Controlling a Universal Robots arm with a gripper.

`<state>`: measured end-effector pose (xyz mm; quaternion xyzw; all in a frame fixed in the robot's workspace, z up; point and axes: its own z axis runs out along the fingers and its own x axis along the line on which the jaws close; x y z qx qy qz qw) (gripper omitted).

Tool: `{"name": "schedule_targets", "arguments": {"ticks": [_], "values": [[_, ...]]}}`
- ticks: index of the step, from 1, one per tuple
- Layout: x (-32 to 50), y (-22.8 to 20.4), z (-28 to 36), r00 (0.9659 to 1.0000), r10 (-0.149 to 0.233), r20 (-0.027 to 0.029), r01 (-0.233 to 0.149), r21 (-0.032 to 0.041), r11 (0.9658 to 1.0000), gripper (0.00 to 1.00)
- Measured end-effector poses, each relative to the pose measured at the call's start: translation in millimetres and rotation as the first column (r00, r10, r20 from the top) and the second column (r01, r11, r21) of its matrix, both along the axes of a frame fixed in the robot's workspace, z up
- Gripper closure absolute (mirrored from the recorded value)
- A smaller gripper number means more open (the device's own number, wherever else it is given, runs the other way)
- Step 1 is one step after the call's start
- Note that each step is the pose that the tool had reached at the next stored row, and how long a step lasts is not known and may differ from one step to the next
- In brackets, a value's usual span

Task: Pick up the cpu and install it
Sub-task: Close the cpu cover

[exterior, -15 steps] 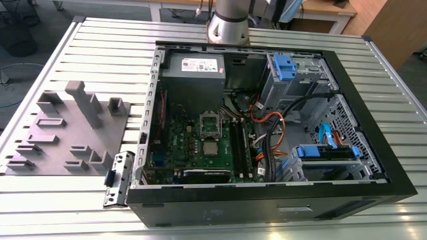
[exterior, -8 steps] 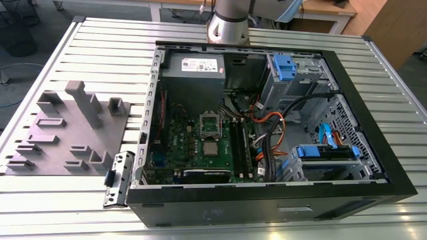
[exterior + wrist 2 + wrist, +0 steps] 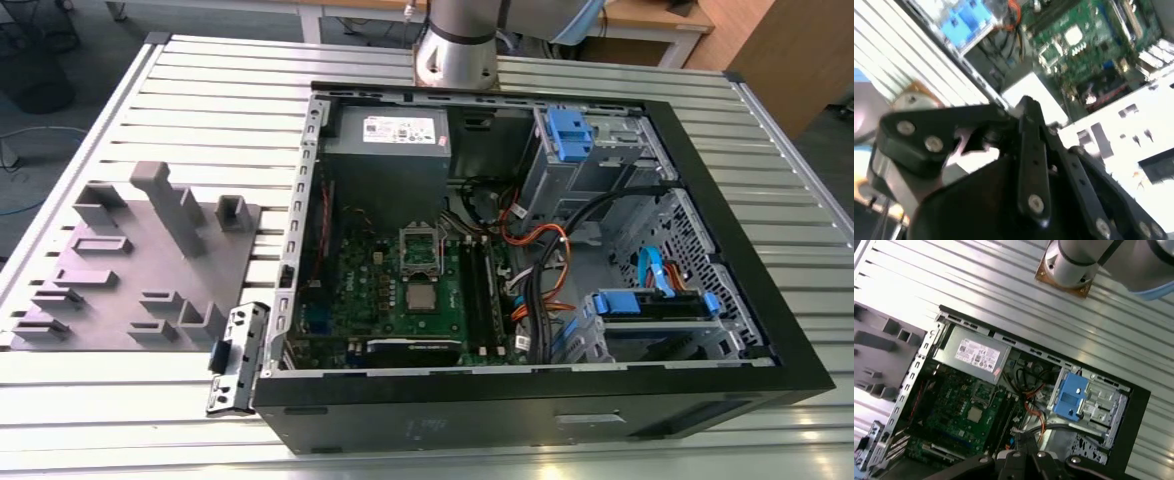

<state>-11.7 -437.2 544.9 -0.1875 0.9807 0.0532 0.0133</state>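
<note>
The cpu point(image 3: 422, 296) is a small silvery square lying flat on the green motherboard point(image 3: 374, 290) inside the open computer case point(image 3: 534, 400). Just beyond it stands the silver socket frame point(image 3: 418, 246). In the first wrist view the cpu point(image 3: 974, 414) appears far below, with the black gripper point(image 3: 1026, 462) high above the case. In the second wrist view the gripper's black linkage point(image 3: 1029, 165) fills the foreground, and the cpu point(image 3: 1073, 35) is a bright square on the board far off. Nothing is seen held.
A grey moulded fixture point(image 3: 134, 260) lies on the slatted table at the exterior view's left, with a metal bracket point(image 3: 234, 355) beside the case. Inside are a power supply point(image 3: 387, 130), a blue drive cage point(image 3: 567, 135) and orange cables point(image 3: 541, 240). The arm's base point(image 3: 461, 45) stands behind the case.
</note>
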Motion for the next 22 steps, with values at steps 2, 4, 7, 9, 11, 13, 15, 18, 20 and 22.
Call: {"name": "schedule_targets", "arguments": {"ticks": [2, 4, 7, 9, 11, 13, 15, 18, 20, 22], "values": [[0.0, 0.0, -0.1, 1.0, 0.0, 0.0, 0.0, 0.0, 1.0, 0.89], [0.0, 0.0, -0.2, 1.0, 0.0, 0.0001, 0.0, 0.0001, 1.0, 0.89], [0.0, 0.0, -6.3, 1.0, 0.0, 0.0, 0.0, 0.0, 1.0, 0.89], [0.0, 0.0, -6.3, 1.0, 0.0, 0.0, 0.0, 0.0, 1.0, 0.89], [0.0, 0.0, -6.5, 1.0, 0.0, 0.0, 0.0, 0.0001, 1.0, 0.89], [0.0, 0.0, -7.1, 1.0, 0.0, 0.0, 0.0, 0.0001, 1.0, 0.89], [0.0, 0.0, -8.4, 1.0, 0.0, 0.0, 0.0, 0.0, 1.0, 0.89], [0.0, 0.0, -11.3, 1.0, 0.0, 0.0, 0.0, 0.0, 1.0, 0.89], [0.0, 0.0, -13.7, 1.0, 0.0, 0.0, 0.0, 0.0, 1.0, 0.89], [0.0, 0.0, -16.8, 1.0, 0.0, 0.0, 0.0, 0.0001, 1.0, 0.89]]}}
